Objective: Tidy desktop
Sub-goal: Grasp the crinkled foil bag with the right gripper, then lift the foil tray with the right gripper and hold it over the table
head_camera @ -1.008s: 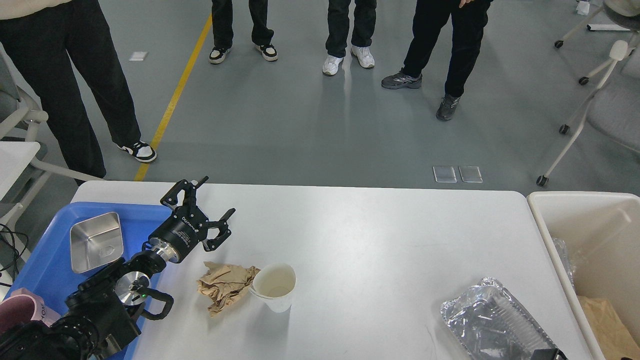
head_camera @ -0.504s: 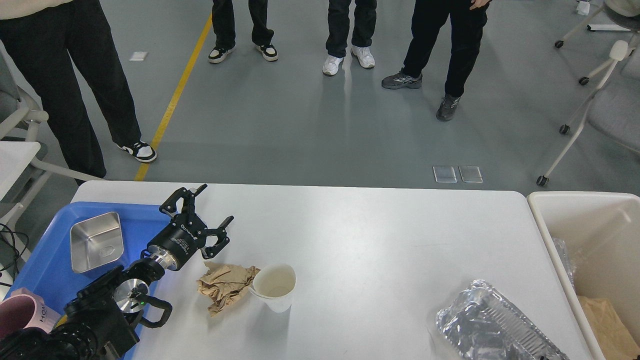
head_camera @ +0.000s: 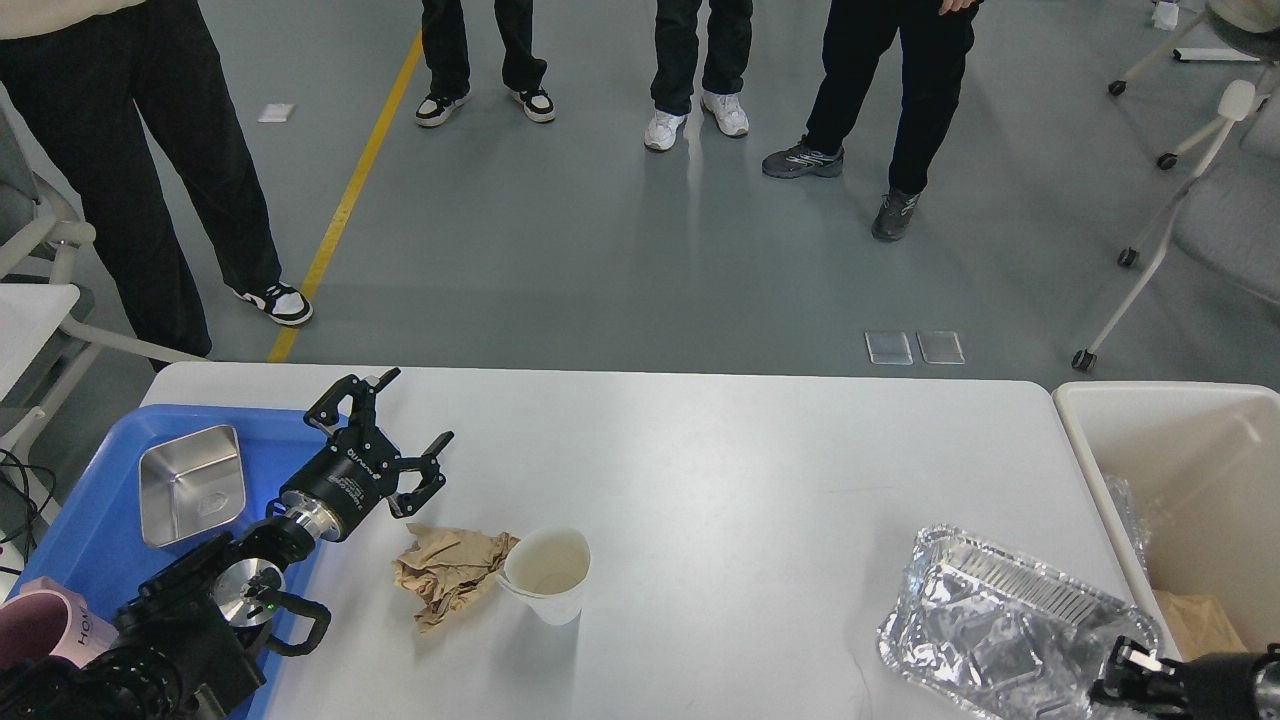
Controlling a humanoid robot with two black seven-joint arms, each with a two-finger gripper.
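Observation:
The white desktop point(head_camera: 720, 470) holds a crumpled brown paper point(head_camera: 450, 575) and a white paper cup point(head_camera: 548, 575) side by side at the front left, touching. My left gripper point(head_camera: 405, 412) is open and empty, just behind and left of the paper, at the blue tray's right edge. A crinkled foil tray point(head_camera: 1005, 625) is at the front right, tilted with its near right side raised. My right gripper point(head_camera: 1128, 668) comes in at the bottom right corner and is shut on the foil tray's near right rim.
A blue tray point(head_camera: 80, 530) at the left holds a steel container point(head_camera: 192, 482) and a pink cup point(head_camera: 35, 632). A beige bin point(head_camera: 1085, 440) stands at the table's right end with brown paper point(head_camera: 1200, 618) inside. Several people stand beyond the far edge.
The foil tray has been lifted and shifted slightly, and my right gripper has come into view on it. My left gripper has drawn back slightly to the left, still open.

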